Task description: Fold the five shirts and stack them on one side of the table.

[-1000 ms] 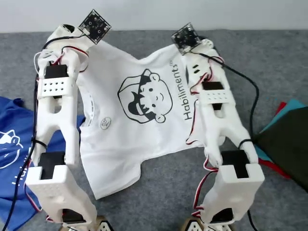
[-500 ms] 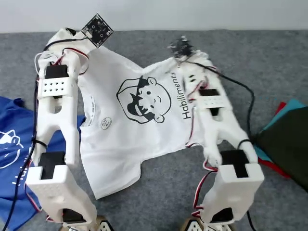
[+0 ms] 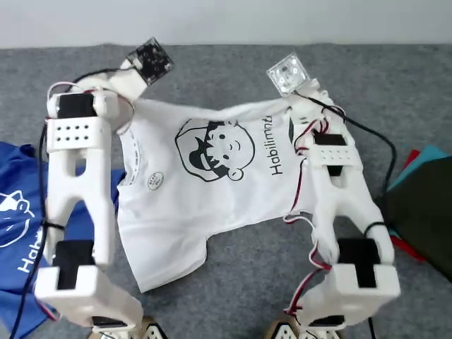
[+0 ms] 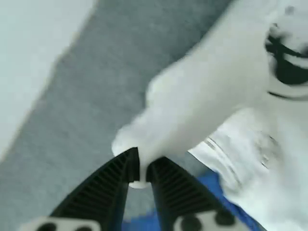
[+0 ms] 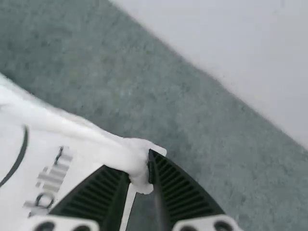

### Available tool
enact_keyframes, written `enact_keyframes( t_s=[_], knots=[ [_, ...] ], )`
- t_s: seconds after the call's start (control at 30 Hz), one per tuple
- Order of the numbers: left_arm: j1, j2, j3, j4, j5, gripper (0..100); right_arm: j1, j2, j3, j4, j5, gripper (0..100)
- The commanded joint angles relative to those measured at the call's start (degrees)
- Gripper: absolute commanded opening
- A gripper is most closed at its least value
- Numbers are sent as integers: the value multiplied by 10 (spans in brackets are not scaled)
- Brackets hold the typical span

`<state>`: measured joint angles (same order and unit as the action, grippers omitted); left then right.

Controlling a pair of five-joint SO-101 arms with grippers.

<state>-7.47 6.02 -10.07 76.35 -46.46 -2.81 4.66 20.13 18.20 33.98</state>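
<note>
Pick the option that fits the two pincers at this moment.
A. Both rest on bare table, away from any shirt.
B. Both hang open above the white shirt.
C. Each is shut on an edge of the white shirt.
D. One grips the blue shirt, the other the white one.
C: the left pincer and the right pincer each have bunched fabric of the white shirt clamped between their fingers.

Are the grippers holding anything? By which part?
Both hold the white shirt: the left gripper pinches its far edge at the collar end, the right gripper the far edge at the other end.
</note>
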Motion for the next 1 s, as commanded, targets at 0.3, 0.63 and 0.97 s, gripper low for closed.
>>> enact_keyframes(
  t_s=[0.3, 0.63, 0.97],
  knots=[
    [6, -119, 95, 243, -4, 13, 33, -164, 84, 170, 6, 8],
    [79, -390, 473, 240, -5, 13, 51, -228, 144, 257, 7, 8],
    [74, -523, 640, 156, -3, 15, 55, -228, 208, 254, 120, 9]
  ],
)
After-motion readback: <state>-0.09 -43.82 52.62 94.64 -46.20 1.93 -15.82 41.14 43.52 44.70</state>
